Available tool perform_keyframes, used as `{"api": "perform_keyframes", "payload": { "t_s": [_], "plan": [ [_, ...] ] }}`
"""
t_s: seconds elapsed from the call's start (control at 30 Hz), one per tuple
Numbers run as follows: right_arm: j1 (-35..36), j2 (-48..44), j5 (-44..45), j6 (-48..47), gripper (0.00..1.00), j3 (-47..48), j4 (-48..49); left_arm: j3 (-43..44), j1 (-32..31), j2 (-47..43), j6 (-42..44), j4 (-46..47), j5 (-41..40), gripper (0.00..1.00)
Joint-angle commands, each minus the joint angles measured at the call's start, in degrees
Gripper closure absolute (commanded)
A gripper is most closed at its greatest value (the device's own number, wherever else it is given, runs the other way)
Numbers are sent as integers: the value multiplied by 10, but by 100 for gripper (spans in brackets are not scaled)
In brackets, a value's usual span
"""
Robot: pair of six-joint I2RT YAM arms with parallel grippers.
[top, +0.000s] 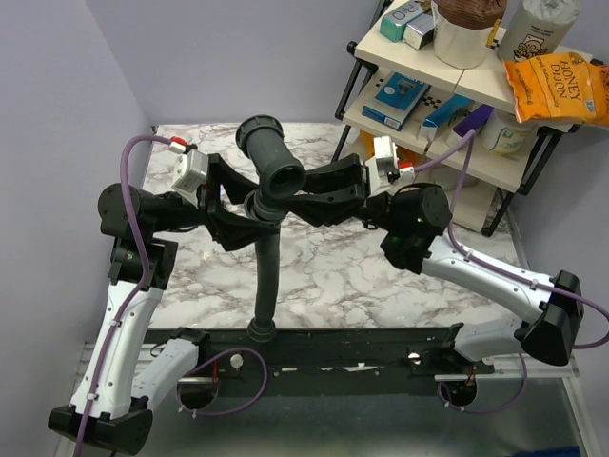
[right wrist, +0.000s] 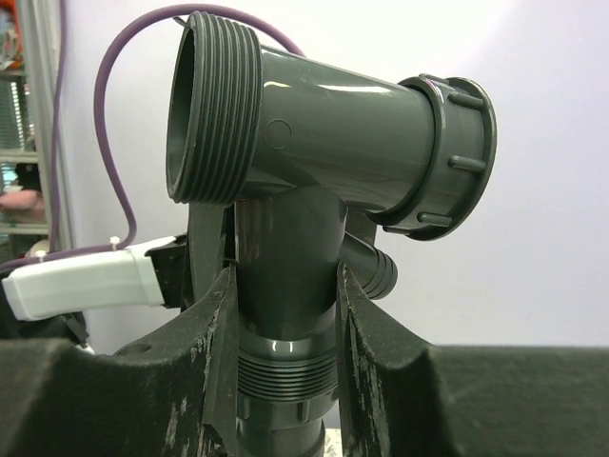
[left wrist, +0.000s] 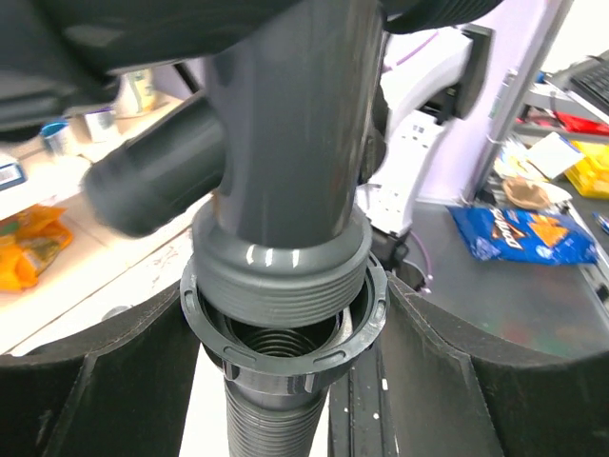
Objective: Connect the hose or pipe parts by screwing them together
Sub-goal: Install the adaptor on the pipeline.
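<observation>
The dark grey Y-shaped fitting [top: 271,157] is held up over the table's middle. My right gripper [top: 303,205] is shut on its lower stem [right wrist: 285,257], a finger [right wrist: 205,362] pressing each side. The ribbed black hose [top: 266,276] hangs below, its bottom collar nut [top: 261,330] near the front rail. My left gripper [top: 238,217] is shut on the hose's top collar nut [left wrist: 285,357], with fingers [left wrist: 105,381] at both flanks. The fitting's threaded end [left wrist: 281,281] sits in that nut's mouth, slightly tilted. Thread turns [right wrist: 285,371] show above the nut.
A cream-board shelf [top: 409,124] stands at the back right with boxes and an orange chip bag [top: 557,86]. A black rail [top: 362,352] runs along the near edge of the marble table [top: 400,276]. Purple cables [top: 128,181] loop off both wrists.
</observation>
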Motion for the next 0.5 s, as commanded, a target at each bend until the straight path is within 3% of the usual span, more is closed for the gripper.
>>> {"api": "perform_keyframes", "payload": {
  "t_s": [0.0, 0.33, 0.47],
  "plan": [
    [3, -15, 29, -9, 99, -38, -28, 28, 11, -20, 27, 20, -77, 100],
    [3, -34, 59, -40, 99, -40, -58, 34, 13, -16, 34, 8, -48, 100],
    [2, -35, 59, -44, 99, -11, -61, 24, 12, -20, 93, -73, -20, 100]
  ]
}}
